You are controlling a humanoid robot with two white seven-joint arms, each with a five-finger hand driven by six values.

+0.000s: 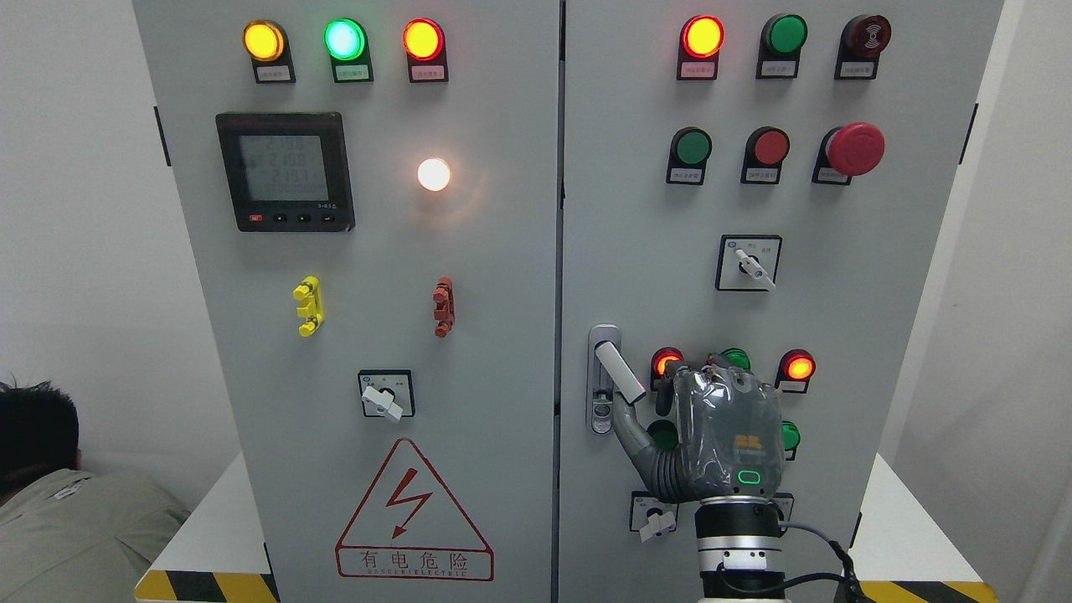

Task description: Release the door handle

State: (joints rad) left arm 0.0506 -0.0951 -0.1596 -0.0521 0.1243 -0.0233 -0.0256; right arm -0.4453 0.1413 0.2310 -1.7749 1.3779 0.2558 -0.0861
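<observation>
The white handle [620, 372] is sitting on the right door [837, 251], swung out of its metal plate [602, 402], its long axis slanting down to the right. The right hand [720, 427], grey and glossy, is hovering beside it, thumb [630, 429] just under its lower end, fingers curled shut, holding nothing.

- Right hand [727, 423] covers most of two green buttons [737, 358]; its fingertips cannot be made out.
- Meter display [285, 170]: digits too faint to read.
- Indicator label plates [274, 74]: print too small.
- Person [59, 494] cut off at left edge.
- Cabinet top and base out of frame.
</observation>
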